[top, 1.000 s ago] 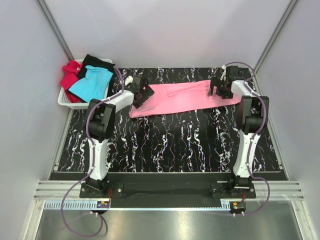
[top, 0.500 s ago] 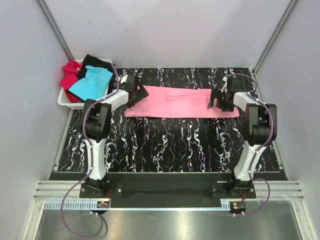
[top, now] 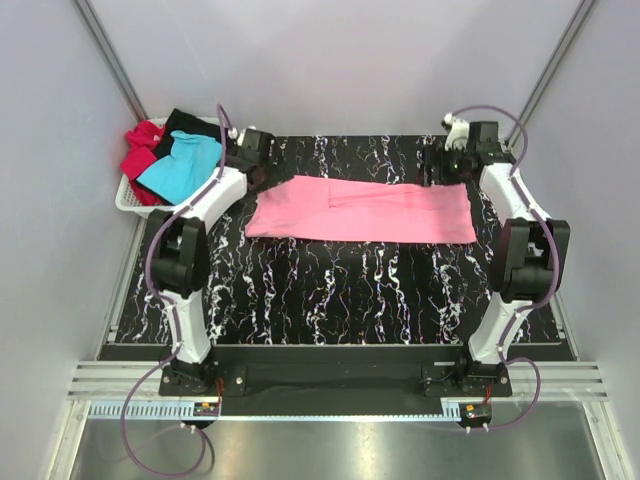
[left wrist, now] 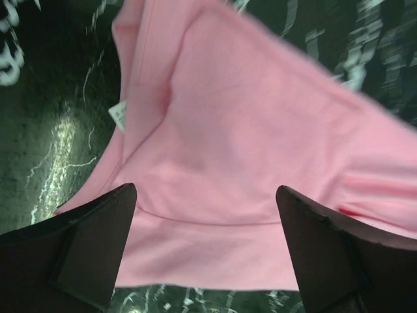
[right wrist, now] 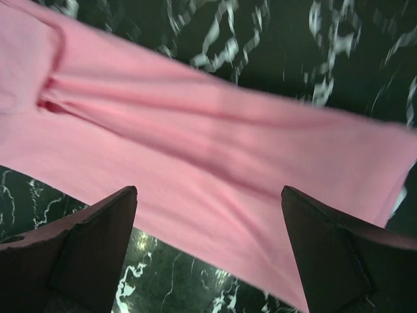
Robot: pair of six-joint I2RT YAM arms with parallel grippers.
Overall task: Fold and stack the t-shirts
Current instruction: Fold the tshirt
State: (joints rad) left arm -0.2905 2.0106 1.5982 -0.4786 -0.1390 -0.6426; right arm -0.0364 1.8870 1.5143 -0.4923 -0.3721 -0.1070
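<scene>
**Figure: top and wrist views.** The pink t-shirt (top: 360, 210) lay flat as a long folded band across the far half of the black marbled tabletop (top: 330, 300), its ends reaching toward the two grippers. Beneath the left gripper (left wrist: 203, 195) lay the band's left end. Its outer edge ran obliquely past the left finger, and a small white label (left wrist: 118, 114) sat at that edge. The fingers were spread wide and held nothing.

Beneath the right gripper (right wrist: 208, 192) lay the band's right end. Bare marble showed beyond both long edges, and those fingers were likewise spread wide and empty. In the top view each gripper stood at a far corner of the band; whether either touched the cloth could not be told.

Outward of the left gripper, just beside its arm, the white basket (top: 125, 200) held the turquoise t-shirt (top: 180, 168), the red t-shirt (top: 140, 152) and the black t-shirt (top: 195, 125). A broad stretch of tabletop showed between the band's near edge and the arm bases.
</scene>
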